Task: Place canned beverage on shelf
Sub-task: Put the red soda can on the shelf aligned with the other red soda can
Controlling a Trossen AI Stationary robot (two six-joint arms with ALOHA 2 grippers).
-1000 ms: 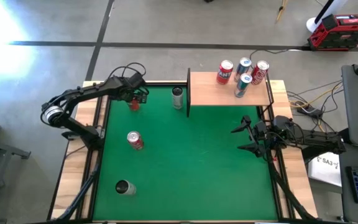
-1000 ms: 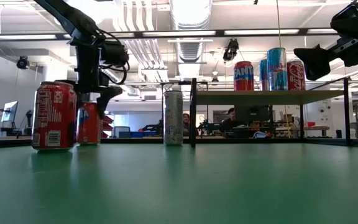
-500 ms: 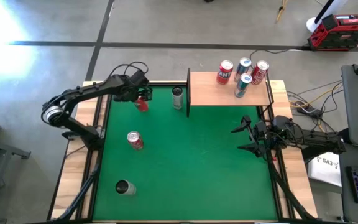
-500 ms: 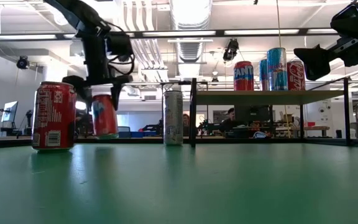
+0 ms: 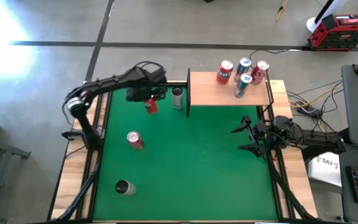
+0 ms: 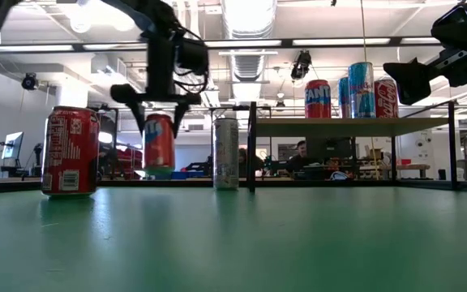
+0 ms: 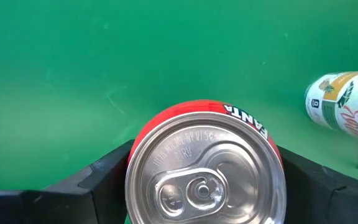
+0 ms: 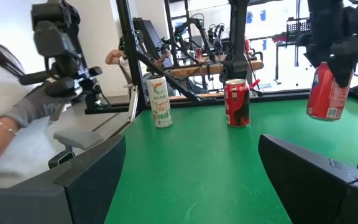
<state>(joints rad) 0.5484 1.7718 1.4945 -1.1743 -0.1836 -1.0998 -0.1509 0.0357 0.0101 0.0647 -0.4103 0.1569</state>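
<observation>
My left gripper (image 5: 146, 97) is shut on a red Fanta can (image 6: 159, 144) above the far left part of the green mat, left of the shelf (image 5: 229, 94). The shelf is a light-wood board with black side rails at the far right; several cans (image 5: 243, 73) stand on it. The held can also shows in the left wrist view (image 7: 204, 168) and the right wrist view (image 8: 328, 93). My right gripper (image 5: 244, 138) is open and empty at the mat's right edge, and shows in its own wrist view (image 8: 191, 180). My left gripper pinches the can's upper wall (image 7: 135, 155) just below the rim, one finger (image 7: 104, 180) on each of two opposite sides. The fingers come from above, pointing down. The can hangs about upright below them, its bottom (image 6: 159, 172) clear of the mat.
A tall pale can (image 5: 178, 98) stands on the mat just left of the shelf's black rail (image 5: 188, 93). A red can (image 5: 135, 140) stands mid-left and a white can (image 5: 125, 187) near the front left. A person's hand (image 8: 42, 106) shows beyond the table.
My left gripper has lifted the red Fanta can off the mat and carried it toward the table's right, toward the tall pale can and the shelf. The can stays about upright and now hangs clear of the mat.
</observation>
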